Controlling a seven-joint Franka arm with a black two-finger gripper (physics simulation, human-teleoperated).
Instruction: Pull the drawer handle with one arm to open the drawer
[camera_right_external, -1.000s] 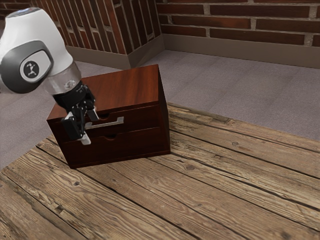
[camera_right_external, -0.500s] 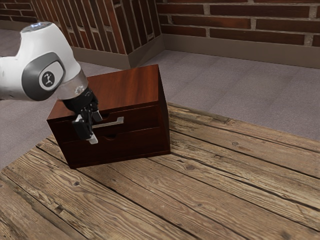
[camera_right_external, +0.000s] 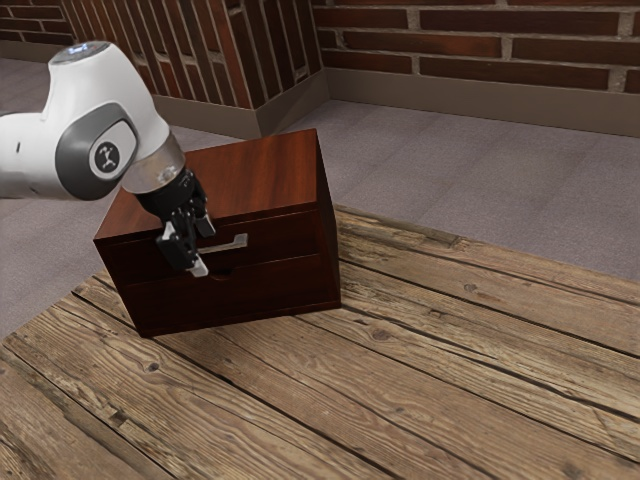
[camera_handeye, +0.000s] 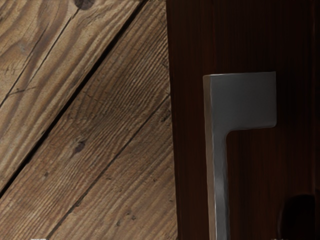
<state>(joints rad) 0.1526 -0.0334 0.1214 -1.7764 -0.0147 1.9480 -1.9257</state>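
At the far corner of the plank surface (camera_right_external: 400, 380), toward the exterior view's left, stands a dark wooden box (camera_right_external: 250, 180) with two drawers. The upper drawer (camera_right_external: 285, 232) looks shut, its face flush with the box. The arm (camera_right_external: 90, 140) reaches down past the box's top edge so that the claw (camera_right_external: 188, 255) hangs at the end of the metal handle (camera_right_external: 225, 243) nearer the exterior view's left. That seems a sensible spot for catching the bar and drawing it outward (whether the claw is open or closed on it I cannot tell from this angle). The lower drawer (camera_right_external: 250, 292) sits just beneath and also looks shut. Nothing stands on the boards in the drawer's path, and a brick wall (camera_right_external: 480, 50) stands well apart behind. From the wrist, the handle (camera_handeye: 216, 165) runs straight under the hand against the drawer front (camera_handeye: 187, 100), with the surface (camera_handeye: 85, 130) beside it.
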